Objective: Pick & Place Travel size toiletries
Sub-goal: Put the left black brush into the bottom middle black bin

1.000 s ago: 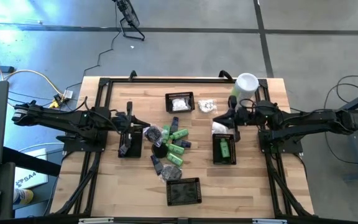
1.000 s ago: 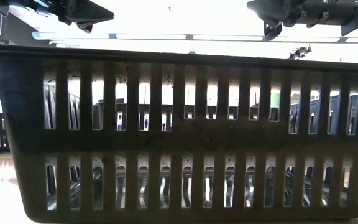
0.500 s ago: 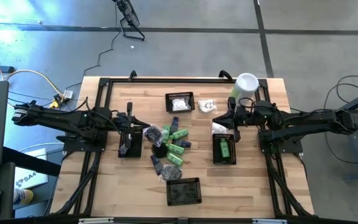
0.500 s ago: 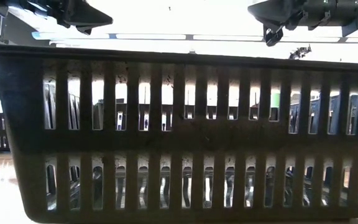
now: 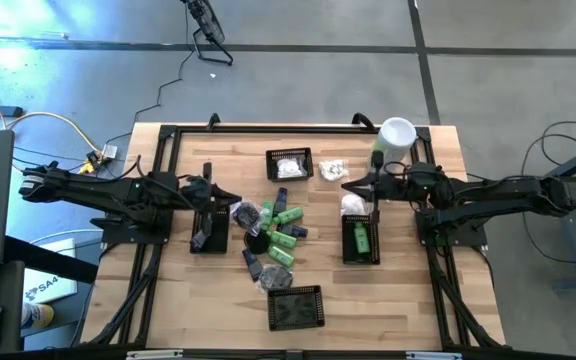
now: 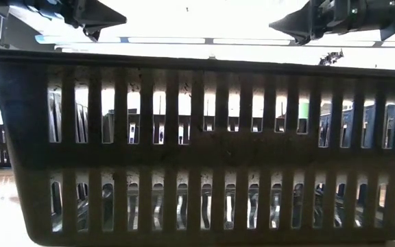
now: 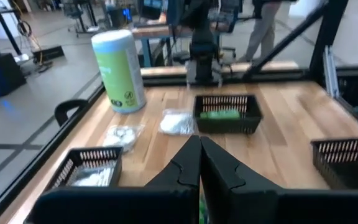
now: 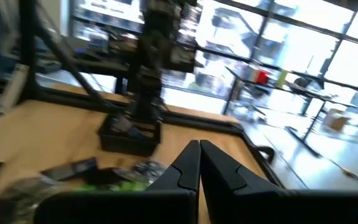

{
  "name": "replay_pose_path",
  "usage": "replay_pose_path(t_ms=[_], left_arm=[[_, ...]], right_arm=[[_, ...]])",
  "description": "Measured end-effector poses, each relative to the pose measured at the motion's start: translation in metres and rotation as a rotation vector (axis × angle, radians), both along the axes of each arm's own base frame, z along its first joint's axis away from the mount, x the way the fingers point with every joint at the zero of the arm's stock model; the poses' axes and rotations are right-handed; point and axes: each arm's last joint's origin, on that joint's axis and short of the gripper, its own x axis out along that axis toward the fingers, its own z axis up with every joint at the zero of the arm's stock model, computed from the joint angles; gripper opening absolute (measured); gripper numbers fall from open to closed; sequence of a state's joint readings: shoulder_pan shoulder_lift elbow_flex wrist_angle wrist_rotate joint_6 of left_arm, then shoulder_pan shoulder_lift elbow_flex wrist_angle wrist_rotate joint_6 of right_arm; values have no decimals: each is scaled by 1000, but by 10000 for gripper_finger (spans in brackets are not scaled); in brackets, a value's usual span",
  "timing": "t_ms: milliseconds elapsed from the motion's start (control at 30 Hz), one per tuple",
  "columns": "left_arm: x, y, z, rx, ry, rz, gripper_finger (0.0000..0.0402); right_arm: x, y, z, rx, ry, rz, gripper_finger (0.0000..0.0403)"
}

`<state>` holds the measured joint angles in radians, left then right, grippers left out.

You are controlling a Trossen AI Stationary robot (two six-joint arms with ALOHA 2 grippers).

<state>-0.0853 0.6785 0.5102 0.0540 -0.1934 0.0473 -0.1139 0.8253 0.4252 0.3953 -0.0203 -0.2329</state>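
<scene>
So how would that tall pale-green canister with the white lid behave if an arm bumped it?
The canister stands upright, taller than it is wide, so a knock near the lid would probably tip it. Its round body would then likely roll across the table. It looks rigid rather than squashy; its weight cannot be judged.

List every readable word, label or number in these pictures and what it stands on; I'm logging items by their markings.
"SA4": partly cut off, on a white sheet on the floor left of the table, in the high view.
Pale-green canister: dark print and a round mark, too blurred to read.
Green bottles and white packets: any print too small to read.
Nothing else legible.
</scene>
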Motion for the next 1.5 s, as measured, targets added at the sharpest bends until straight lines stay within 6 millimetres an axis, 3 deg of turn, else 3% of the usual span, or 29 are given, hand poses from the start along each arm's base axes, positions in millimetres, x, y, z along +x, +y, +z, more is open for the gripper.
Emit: replay_pose_path(t_ms=[200,500,700,933,1200,1500], left_arm=[[0,0,4,40,-38,-4,1],[0,0,5,74,-43,-7,1],[4,0,4,-14,-49,4,1],[33,-4,-12,-7,46,144,0],[60,-15,-1,-116,300,313,0],[87,-33,16,-212,519,342,0]], right_arm=[[-1,-3,-1,-1,10,-121,3],[-1,-4,4,115,-57,-147,3],[-1,-4,3,218,-73,-144,3],[-1,-4,3,224,-73,-144,3],[-1,-4,3,190,-59,-146,3],[-1,-4,1,140,-34,-149,3]])
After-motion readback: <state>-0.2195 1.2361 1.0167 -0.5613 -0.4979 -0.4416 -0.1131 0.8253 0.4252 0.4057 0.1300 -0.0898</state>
